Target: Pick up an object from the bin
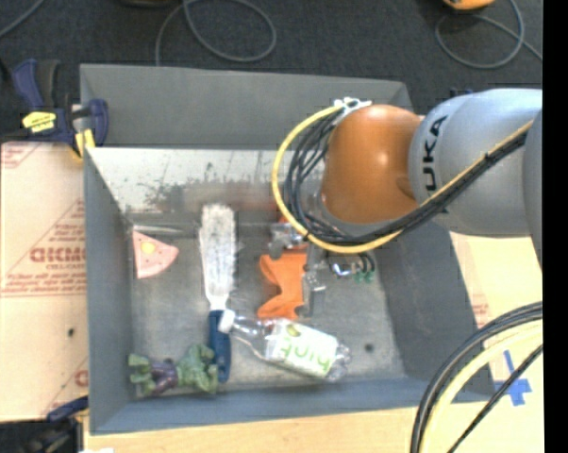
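Arm (477,159) in from the right, orange-covered wrist (369,163) down, pincer (309,276) low.

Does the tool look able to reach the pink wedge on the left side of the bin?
Probably yes. The pink wedge lies flat and alone, apart from the white brush. Nothing covers it; the tool, above the orange piece, would only have to pass over the brush.

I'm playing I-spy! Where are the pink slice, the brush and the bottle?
pink slice (153,256), camera view, on its middle.
brush (217,245), camera view, on its white bristles.
bottle (298,349), camera view, on its green lettering.
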Motion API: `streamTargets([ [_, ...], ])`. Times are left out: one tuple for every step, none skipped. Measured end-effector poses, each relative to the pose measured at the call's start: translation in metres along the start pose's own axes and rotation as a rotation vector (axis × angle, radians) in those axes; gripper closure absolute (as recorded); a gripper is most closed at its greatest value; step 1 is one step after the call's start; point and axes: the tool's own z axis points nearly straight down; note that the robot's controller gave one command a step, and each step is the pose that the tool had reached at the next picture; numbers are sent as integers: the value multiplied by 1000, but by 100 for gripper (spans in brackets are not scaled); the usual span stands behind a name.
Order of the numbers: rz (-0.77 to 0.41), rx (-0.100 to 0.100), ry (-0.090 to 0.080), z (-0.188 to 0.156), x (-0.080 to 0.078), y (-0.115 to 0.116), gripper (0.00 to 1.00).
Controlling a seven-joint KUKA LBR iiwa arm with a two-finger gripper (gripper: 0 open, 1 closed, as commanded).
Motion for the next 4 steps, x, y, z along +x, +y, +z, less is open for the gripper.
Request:
streamTargets([
  [-207, 0, 0, 38, 4, -3, 0],
  [-317, 0, -3, 64, 17, -17, 100],
  [-316, 0, -3, 64, 17, -17, 100],
  [-313, -2, 4, 19, 15, -17, 100],
])
